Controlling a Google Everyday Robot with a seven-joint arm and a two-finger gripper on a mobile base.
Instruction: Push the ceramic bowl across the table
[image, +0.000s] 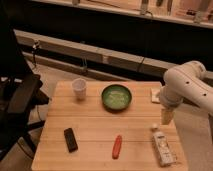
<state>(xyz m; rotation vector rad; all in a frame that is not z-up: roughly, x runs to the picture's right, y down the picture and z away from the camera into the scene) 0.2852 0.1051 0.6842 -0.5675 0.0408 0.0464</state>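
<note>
Bending down from the right of the scene, the robot's white arm (189, 80) hangs over the right edge of the table (95, 125), its gripper (166, 118) pointing at the wood close to that edge. Whether the gripper is open or closed cannot be told from this view, nor whether it touches the tabletop.

The bowl (116, 97) — dark green outside, paler green within — sits upright on the far half of the table, about midway across. It is to the left of the gripper and apart from it. A white cup (79, 88) stands upright to the bowl's left, near but not touching. A small white slip (155, 95) lies near the far right corner, between bowl and arm, partly hidden by the arm.

On the near half, a black block (70, 139) lies at the left and a red stick (117, 146) near the middle. A pale packet (163, 148) lies at the right, just nearer the camera than the gripper, with a small white piece (155, 127) at its far end. A black chair (20, 97) stands off the table's left side.
</note>
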